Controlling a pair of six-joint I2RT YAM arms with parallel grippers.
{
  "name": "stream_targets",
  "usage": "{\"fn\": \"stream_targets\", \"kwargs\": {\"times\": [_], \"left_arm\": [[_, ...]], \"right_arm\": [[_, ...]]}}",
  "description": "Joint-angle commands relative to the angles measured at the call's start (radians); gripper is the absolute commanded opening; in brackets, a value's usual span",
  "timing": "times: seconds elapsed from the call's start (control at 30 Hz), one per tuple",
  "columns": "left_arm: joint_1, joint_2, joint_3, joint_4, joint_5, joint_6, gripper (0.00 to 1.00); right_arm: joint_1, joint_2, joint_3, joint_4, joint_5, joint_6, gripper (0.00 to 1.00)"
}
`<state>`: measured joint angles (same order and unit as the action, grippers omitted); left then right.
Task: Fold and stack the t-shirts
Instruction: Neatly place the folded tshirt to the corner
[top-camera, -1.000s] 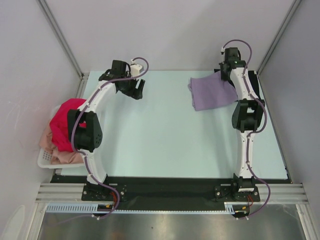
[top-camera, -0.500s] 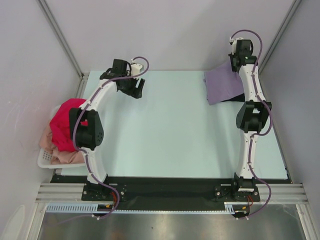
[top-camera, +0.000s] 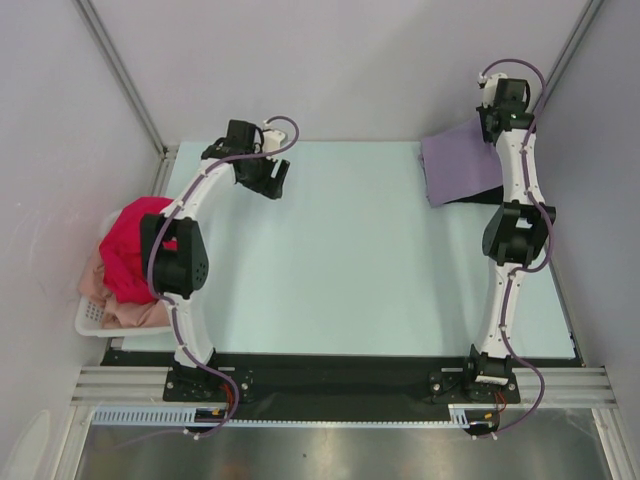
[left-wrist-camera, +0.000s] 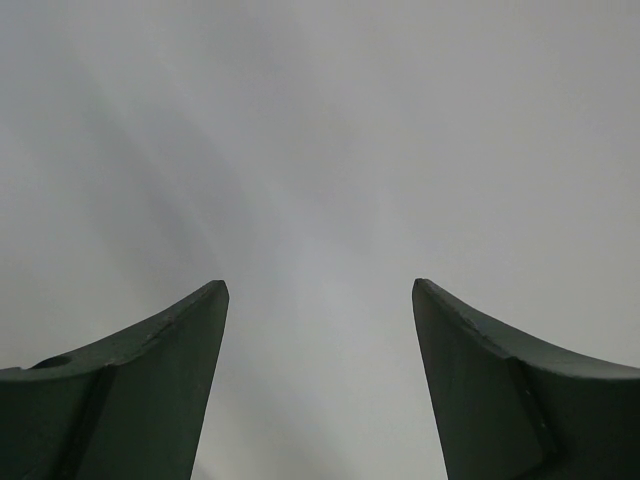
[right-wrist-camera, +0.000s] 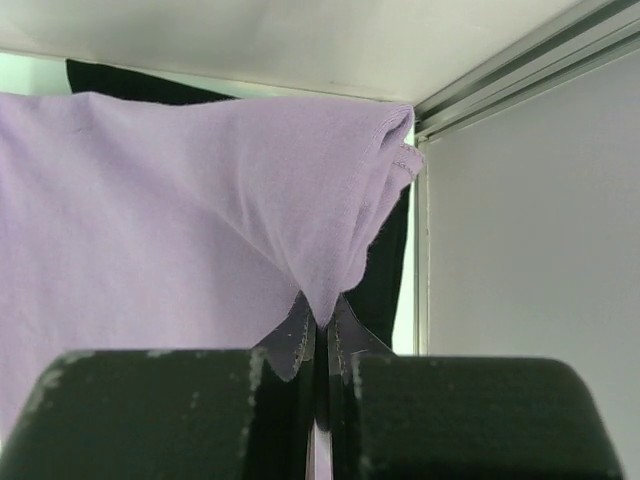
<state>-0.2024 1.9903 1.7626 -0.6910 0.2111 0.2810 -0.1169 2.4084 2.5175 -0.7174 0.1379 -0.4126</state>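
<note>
Pale green bench (top-camera: 330, 280), grey walls (top-camera: 300, 60) on three sides. My right pincer (right-wrist-camera: 322, 328) is clamped tight on a bunched corner of the lavender t-shirt (right-wrist-camera: 170, 210), up at the bench's far right corner by the wall rail. The rest of that shirt spreads out to the left of the grip. A black t-shirt (right-wrist-camera: 388, 265) shows behind it in the right wrist view, past its top edge and to the right of the bunched fold. My left pincer (left-wrist-camera: 320, 300) has its jaws wide apart with nothing between them, over the far left part of the bench; its camera sees only plain grey. The magenta t-shirt (top-camera: 130, 245) is heaped on the peach-pink t-shirt (top-camera: 125, 312) in the white basket (top-camera: 88, 322), off the bench's left edge beside my left arm.
</note>
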Motion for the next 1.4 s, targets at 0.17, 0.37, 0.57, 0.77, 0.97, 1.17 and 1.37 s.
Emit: {"fn": "stream_targets", "kwargs": {"times": [0.17,0.37,0.57,0.77,0.97,1.17,1.37], "left_arm": [[-0.002,0.013,0.038,0.008,-0.018,0.020,0.80],[-0.002,0.015,0.035,0.004,-0.030,0.023,0.80],[-0.002,0.018,0.034,-0.004,-0.047,0.029,0.80],[-0.002,0.024,0.034,-0.016,-0.085,0.047,0.80],[-0.002,0.041,0.040,-0.018,-0.085,0.044,0.80],[-0.002,0.048,0.047,-0.025,-0.076,0.043,0.80],[-0.002,0.041,0.046,-0.033,-0.065,0.046,0.80]], "right_arm": [[-0.021,-0.083,0.063,0.113,-0.017,-0.046,0.00],[-0.053,-0.036,0.003,0.163,-0.021,-0.037,0.00],[-0.079,0.027,-0.002,0.254,0.029,-0.032,0.00],[-0.102,0.070,-0.039,0.344,-0.017,-0.012,0.00],[-0.124,0.107,-0.072,0.394,0.031,0.047,0.25],[-0.103,0.081,-0.091,0.429,0.200,0.057,0.91],[-0.040,-0.031,-0.187,0.328,0.062,0.089,0.89]]}}
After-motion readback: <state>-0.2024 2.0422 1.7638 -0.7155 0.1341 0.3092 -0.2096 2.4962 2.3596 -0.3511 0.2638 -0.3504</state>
